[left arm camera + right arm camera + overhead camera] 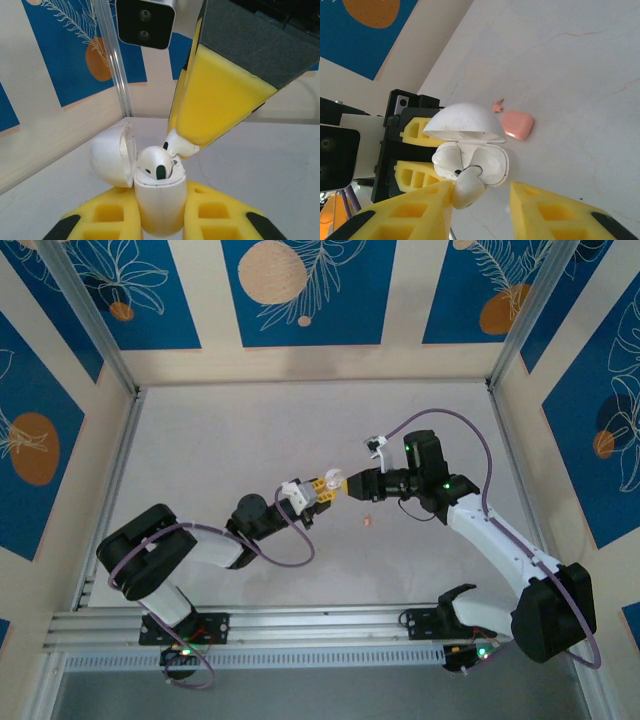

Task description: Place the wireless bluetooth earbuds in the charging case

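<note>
Reaching leftward, right jaws at case (160, 210)

The open case (160, 205) sits between the left gripper's (160, 222) fingers. A bud (156, 164) sits in it. The right gripper (481, 187) is just right of it. On the table (580, 75), right of the open case and nearer the arm bases (185, 628), a shut case (516, 124) lies beside a second bud (497, 106).
</note>
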Robot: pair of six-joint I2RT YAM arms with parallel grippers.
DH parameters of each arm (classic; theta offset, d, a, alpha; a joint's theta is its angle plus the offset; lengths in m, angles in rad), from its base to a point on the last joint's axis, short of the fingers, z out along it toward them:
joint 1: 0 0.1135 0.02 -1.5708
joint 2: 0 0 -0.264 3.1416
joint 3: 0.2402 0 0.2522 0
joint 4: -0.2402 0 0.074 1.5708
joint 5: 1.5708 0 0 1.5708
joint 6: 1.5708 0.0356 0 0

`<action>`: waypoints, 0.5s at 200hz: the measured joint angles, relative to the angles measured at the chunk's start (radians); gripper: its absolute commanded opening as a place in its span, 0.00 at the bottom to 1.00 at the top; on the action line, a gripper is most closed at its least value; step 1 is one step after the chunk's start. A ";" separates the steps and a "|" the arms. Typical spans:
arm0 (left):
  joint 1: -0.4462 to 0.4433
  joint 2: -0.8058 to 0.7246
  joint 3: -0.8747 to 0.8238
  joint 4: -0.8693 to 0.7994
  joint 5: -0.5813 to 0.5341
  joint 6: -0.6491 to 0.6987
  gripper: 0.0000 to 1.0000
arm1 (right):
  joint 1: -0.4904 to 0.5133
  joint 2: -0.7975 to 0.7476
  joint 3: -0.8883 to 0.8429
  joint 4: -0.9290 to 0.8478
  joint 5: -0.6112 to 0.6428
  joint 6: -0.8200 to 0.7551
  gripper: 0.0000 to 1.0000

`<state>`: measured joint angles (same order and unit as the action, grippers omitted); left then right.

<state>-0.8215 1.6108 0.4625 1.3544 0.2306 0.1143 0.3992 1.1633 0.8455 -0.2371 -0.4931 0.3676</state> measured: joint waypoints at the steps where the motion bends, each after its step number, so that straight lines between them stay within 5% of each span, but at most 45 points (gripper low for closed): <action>1: 0.000 0.000 0.000 0.000 0.000 0.000 0.13 | 0.000 0.000 0.000 0.000 0.000 0.000 0.36; 100: 0.000 -0.018 -0.004 0.001 0.000 0.000 0.13 | -0.021 0.000 0.000 0.026 0.010 0.008 0.43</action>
<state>-0.8215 1.5929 0.4587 1.3552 0.2310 0.1143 0.3786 1.1629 0.8455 -0.2111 -0.4835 0.3759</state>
